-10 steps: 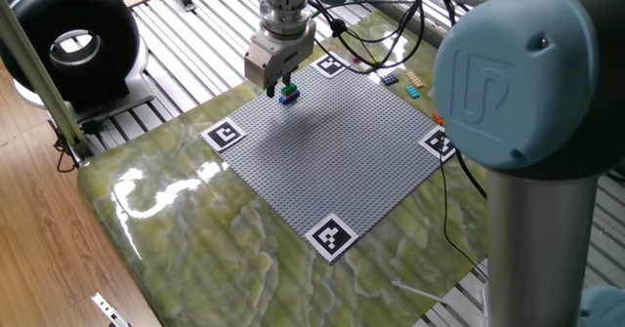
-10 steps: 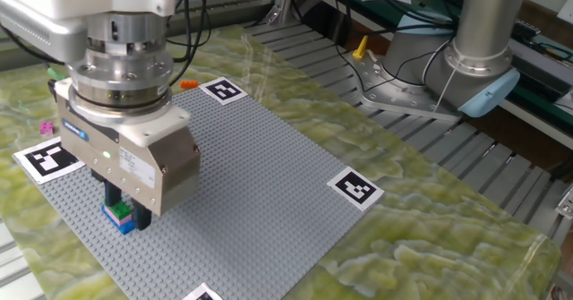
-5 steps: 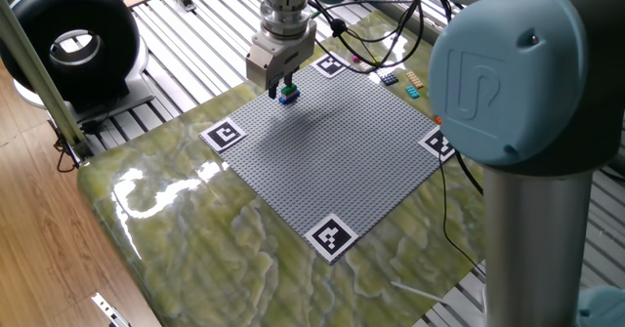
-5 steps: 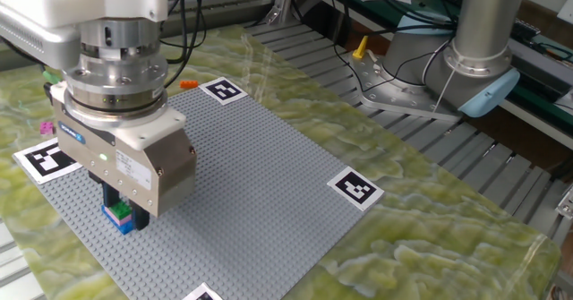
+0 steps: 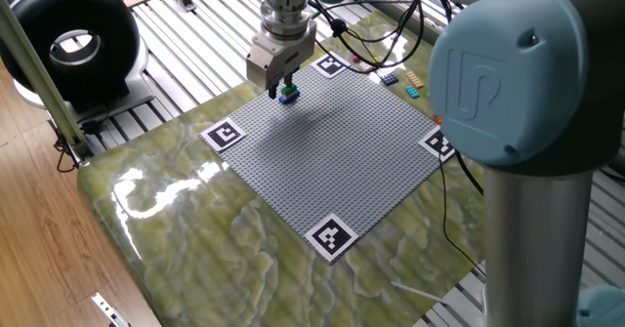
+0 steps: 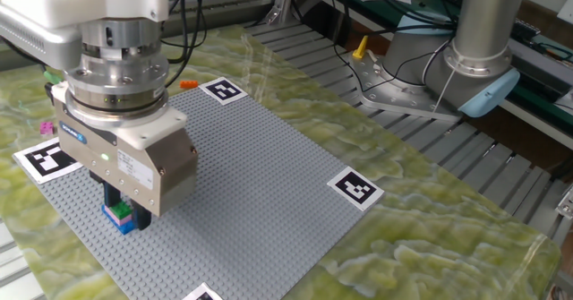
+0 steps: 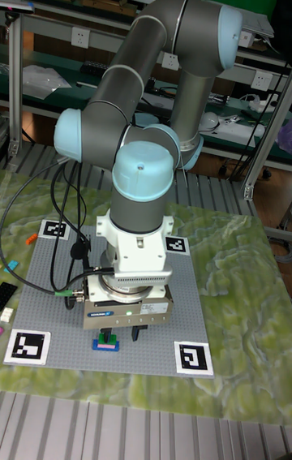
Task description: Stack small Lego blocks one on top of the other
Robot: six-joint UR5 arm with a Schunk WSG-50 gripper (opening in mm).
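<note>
Pink, green and blue small Lego blocks (image 6: 119,216) are seen stacked on the grey baseplate (image 6: 260,184), directly beneath the gripper (image 6: 121,203), under one of its fingertips. The fingers are not clenched on the stack but released.

One fixed view: we look down from high, arm's blue joint cap (image 5: 513,68) close at right of frame, grey baseplate (image 5: 332,146) mid-frame, fairly far. Other fixed view: we sit low & near, opp. side, gripper (image 6: 125,212) big at left of frame, arm base (image 6: 479,54) upper right. Tall fixed view: we face the arm (image 7: 146,176) head-on, mid distance, desk (image 7: 235,265) in lower half. All three share baseplate w/ marker tags (image 7: 192,357).
</note>
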